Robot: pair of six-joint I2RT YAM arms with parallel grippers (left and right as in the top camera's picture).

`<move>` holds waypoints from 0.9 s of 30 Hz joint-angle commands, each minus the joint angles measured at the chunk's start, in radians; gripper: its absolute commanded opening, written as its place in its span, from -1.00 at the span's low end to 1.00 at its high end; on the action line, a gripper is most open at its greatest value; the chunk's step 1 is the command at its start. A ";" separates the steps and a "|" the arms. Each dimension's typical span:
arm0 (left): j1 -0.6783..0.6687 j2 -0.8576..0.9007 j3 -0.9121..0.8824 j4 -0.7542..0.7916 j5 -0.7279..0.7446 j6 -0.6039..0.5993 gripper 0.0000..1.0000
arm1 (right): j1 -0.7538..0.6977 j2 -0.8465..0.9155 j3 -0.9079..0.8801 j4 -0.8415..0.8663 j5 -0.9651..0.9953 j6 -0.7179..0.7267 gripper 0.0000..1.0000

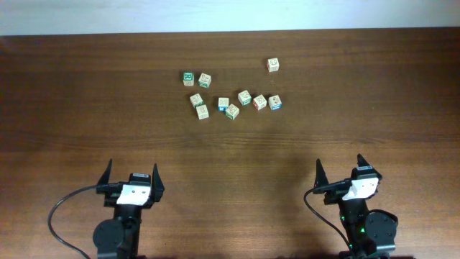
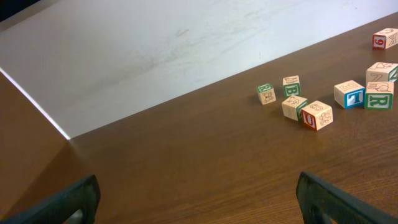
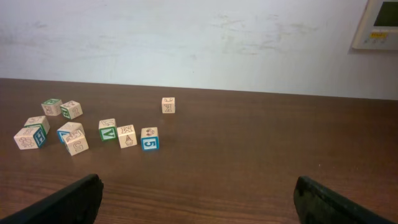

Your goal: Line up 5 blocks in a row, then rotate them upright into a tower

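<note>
overhead: your black left claw (image 1: 131, 169) and right claw (image 1: 340, 162) both stand released and empty. the five tiny light-wood alphabet cubes (image 1: 244, 98) lie well ahead, between them. likely light, rigid, slippery, so pinch opposite flat faces.

Five small light-wood alphabet cubes (image 1: 244, 98) lie in a loose row mid-width on the dark wooden tabletop (image 1: 72, 108), toward its far edge. Four more wooden cubes (image 1: 197, 100) cluster just left of them. A lone pale cube (image 1: 273, 65) sits apart behind the row's right end.

On the dark wooden table (image 1: 72, 108), a green-framed cube (image 1: 188, 78) sits far left and a lone tan cube (image 1: 273, 65) far right, with a white wall panel (image 3: 379, 25) beyond.
</note>
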 commanded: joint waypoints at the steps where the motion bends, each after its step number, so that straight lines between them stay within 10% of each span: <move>1: 0.006 -0.007 -0.005 0.003 0.010 0.015 0.98 | -0.006 -0.005 -0.009 0.002 -0.013 0.004 0.96; 27: 0.006 -0.007 -0.005 0.000 0.005 0.016 0.98 | -0.006 -0.005 -0.009 0.000 0.040 0.004 0.96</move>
